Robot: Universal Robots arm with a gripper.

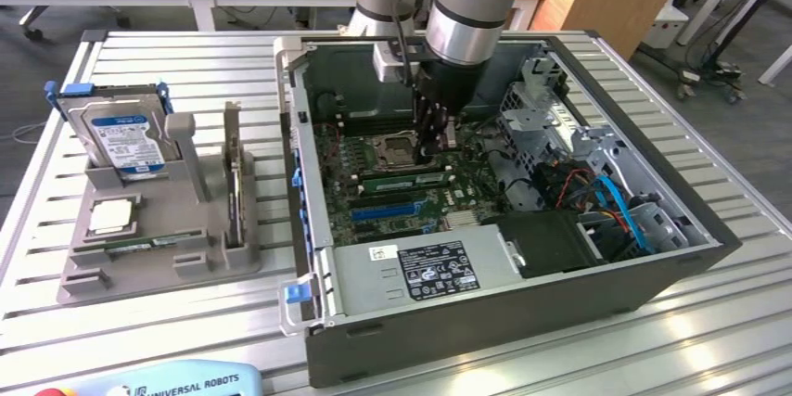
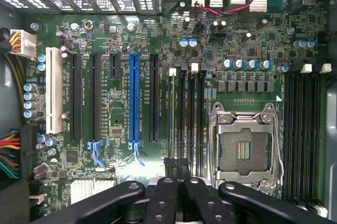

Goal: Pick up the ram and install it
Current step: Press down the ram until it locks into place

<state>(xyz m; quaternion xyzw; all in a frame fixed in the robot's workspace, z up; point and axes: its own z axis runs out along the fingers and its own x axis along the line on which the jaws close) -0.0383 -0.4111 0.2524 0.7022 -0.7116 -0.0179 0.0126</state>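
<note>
**The ram** (image 1: 396,173) (image 2: 171,113): a narrow green stick standing on edge in a memory slot inside the open computer case (image 1: 315,257), just beside the empty CPU socket (image 1: 393,147) (image 2: 245,148). In the wrist view only its thin pale top edge shows, running along the slot. Whether it is pressed fully home cannot be told.

**Handling, as a judgement:** light and stiff, but thin and fragile. It tolerates force along its top edge, straight down into the slot, and little sideways bending. The sound places to hold or press are the bare long edges and ends, not the chips or the contact row.

**The gripper** (image 1: 433,157) (image 2: 176,165): fingers clenched together with nothing between them, tips at one end of the stick. Contact with it cannot be judged.

**Room for moving:** dark, apparently empty slots (image 2: 192,119) lie close alongside, with the socket's raised metal frame just beyond them. On the ram's other side are the expansion slots, one of them blue (image 1: 384,210) (image 2: 134,98). Sideways clearance looks slight, and the free direction is upward. The power supply (image 1: 427,271) stands near, and the metal drive cage (image 1: 544,108) and blue cables (image 1: 619,206) further off, all within the case walls.

**Outside the case:** a grey holder (image 1: 148,271) on the slatted table (image 1: 693,340), well apart, carries a hard drive (image 1: 124,141), a square processor chip (image 1: 111,218) and a green strip (image 1: 139,246), possibly a second stick.
</note>
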